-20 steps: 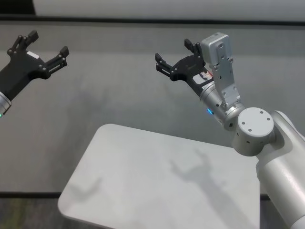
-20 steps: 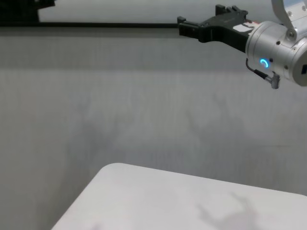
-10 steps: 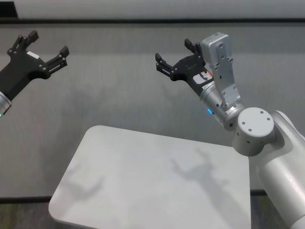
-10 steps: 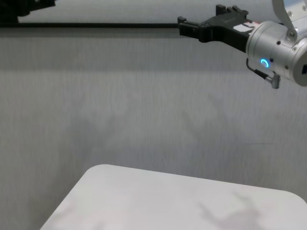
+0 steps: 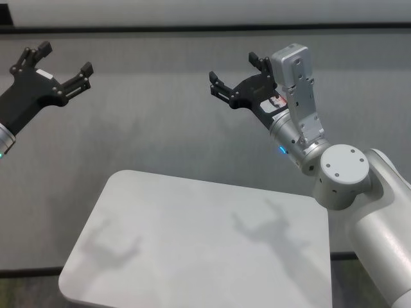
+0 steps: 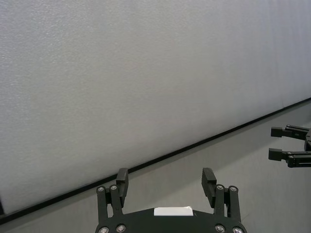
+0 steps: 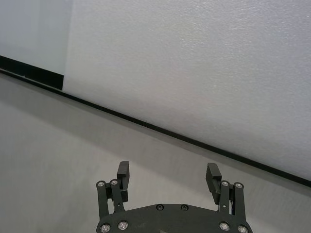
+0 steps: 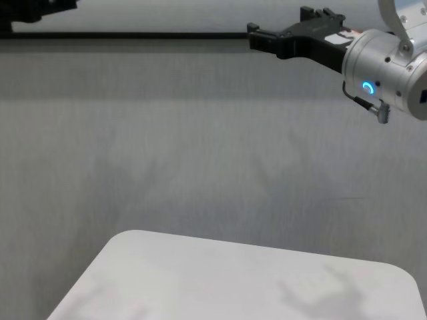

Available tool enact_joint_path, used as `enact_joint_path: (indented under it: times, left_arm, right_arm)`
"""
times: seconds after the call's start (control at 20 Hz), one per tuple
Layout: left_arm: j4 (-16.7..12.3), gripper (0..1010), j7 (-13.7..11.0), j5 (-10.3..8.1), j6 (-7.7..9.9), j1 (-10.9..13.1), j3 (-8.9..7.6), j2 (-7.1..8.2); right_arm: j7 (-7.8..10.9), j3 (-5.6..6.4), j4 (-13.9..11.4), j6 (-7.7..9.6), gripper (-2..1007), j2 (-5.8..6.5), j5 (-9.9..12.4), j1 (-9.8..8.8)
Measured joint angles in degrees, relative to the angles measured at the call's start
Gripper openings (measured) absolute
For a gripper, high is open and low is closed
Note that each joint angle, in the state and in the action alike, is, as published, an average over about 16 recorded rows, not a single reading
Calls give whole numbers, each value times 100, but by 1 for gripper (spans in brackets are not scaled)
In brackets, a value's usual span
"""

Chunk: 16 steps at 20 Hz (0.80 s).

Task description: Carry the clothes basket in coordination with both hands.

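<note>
Black left tool at ten o'clock, black right tool at one: both spread wide, empty, raised above white rounded counter.

The desk runs off the bottom edge in both the head and chest views, the left gripper shows its arm cut at the head view's left edge, and in the chest view only a dark scrap of it reaches the top left corner.
</note>
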Motion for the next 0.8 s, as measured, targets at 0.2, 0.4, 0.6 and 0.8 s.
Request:
enact_joint_path:
  times: [0.2, 0.4, 0.6, 0.8]
  left_arm:
    - [0, 1002, 0, 0, 0, 0, 0, 0]
    - [0, 1002, 0, 0, 0, 0, 0, 0]
    - [0, 1002, 0, 0, 0, 0, 0, 0]
    - [0, 1002, 0, 0, 0, 0, 0, 0]
  right_arm:
    - [0, 0, 0, 0, 1001, 0, 0, 0]
    - [0, 0, 0, 0, 1001, 0, 0, 0]
    - [0, 0, 0, 0, 1001, 0, 0, 0]
    - [0, 0, 0, 0, 1001, 0, 0, 0]
